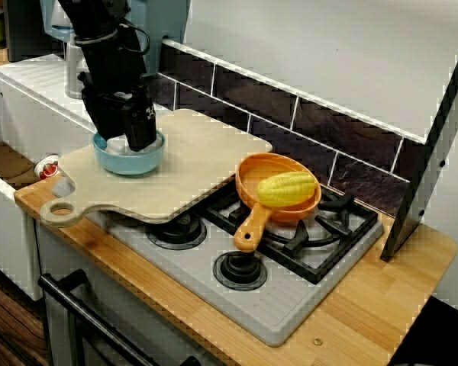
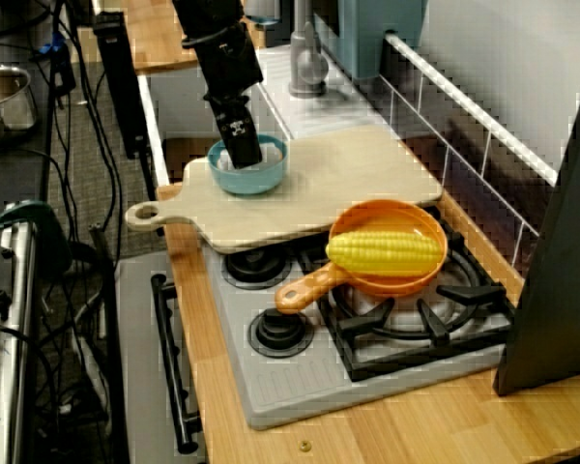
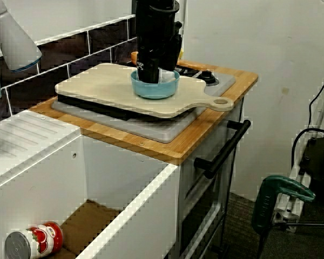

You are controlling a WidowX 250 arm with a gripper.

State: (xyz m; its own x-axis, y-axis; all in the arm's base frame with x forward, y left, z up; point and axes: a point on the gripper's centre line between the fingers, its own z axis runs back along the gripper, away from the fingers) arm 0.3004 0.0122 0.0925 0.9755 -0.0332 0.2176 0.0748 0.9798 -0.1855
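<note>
While the gripper [image 1: 131,139] stands down inside the blue bowl [image 1: 122,165], its fingers are spread. Seen from the stove's front, the bowl sits on the wooden cutting board [image 1: 198,164], near its 9 o'clock edge. At 3 o'clock of the bowl you have bare board. Beyond it is the orange pan [image 1: 248,183] holding a corn cob [image 1: 287,189], its rim just beside the board's edge. The tiled wall [image 1: 313,122] runs at 12 o'clock. Beyond the 9 o'clock edge, the sink [image 3: 113,178] holds a tomato can [image 3: 32,243].
</note>
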